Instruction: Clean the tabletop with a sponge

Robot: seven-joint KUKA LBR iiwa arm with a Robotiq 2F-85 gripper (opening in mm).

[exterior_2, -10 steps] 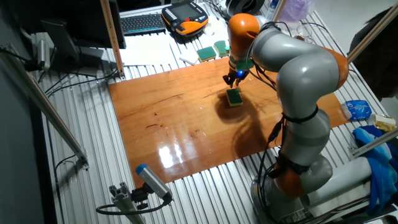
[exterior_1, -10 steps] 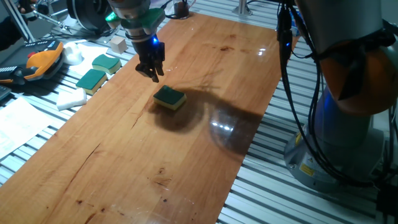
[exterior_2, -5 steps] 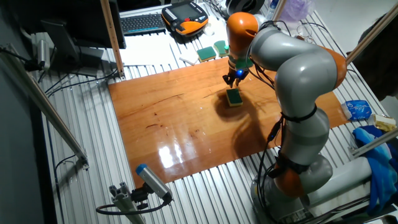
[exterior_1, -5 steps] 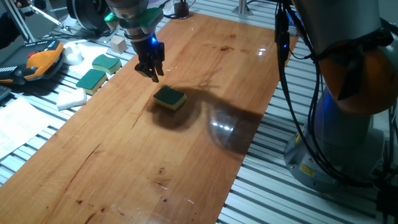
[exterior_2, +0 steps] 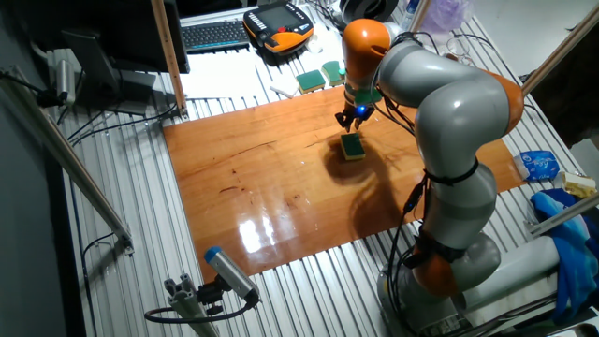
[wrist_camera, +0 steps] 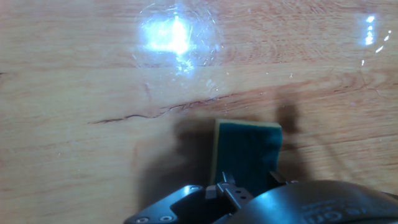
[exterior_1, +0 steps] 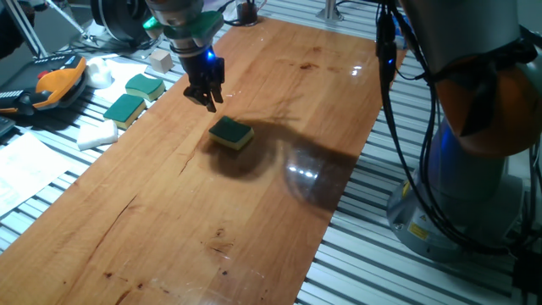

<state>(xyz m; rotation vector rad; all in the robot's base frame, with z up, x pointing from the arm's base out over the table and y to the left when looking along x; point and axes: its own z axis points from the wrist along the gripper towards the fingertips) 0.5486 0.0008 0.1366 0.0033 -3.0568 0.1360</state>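
Note:
The sponge (exterior_1: pixel 231 133), teal-green on top with a yellow base, lies flat on the reddish-brown tabletop (exterior_1: pixel 169 220) toward its far half. My gripper (exterior_1: pixel 207 100) hangs a little above the board, just behind and left of the sponge, not touching it; its dark fingers look spread and hold nothing. From the other side the gripper (exterior_2: pixel 349 120) sits just beyond the sponge (exterior_2: pixel 352 147) on the tabletop (exterior_2: pixel 262 187). In the hand view the sponge (wrist_camera: pixel 247 149) lies low in the middle on the tabletop (wrist_camera: pixel 93 74), partly hidden by the hand's housing.
Two more green-and-yellow sponges (exterior_1: pixel 145 85) (exterior_1: pixel 124 108) and a white foam block (exterior_1: pixel 96 134) lie on the aluminium slats left of the board. An orange pendant (exterior_1: pixel 55 85) sits farther left. The robot base (exterior_1: pixel 474 169) and cables stand at the right edge.

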